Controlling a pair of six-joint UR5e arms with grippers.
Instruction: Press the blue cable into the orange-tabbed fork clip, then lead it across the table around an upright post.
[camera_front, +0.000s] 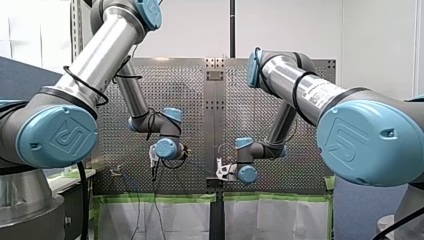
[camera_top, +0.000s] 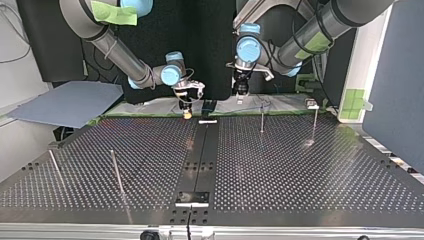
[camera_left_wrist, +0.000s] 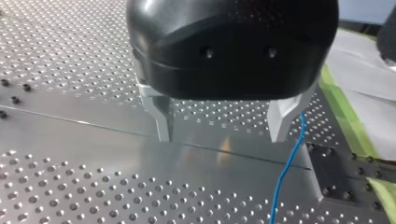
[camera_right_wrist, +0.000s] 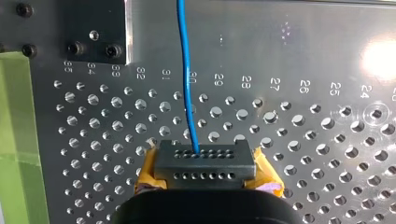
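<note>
The thin blue cable runs straight ahead over the perforated plate from my right gripper. That gripper's yellow-padded fingers are shut on the cable, with a dark perforated block between them. In the top view my right gripper hangs low at the table's far edge, near the middle rail. My left gripper stands open well above the plate with nothing between its metal fingers. The cable passes just outside one of them. A small clip-like fixture sits at the far right; its tab colour does not show.
Thin upright posts stand on the plate: two at the top view's far right and two at its near left. A dark rail splits the table down the middle. Green tape lines the table's edge.
</note>
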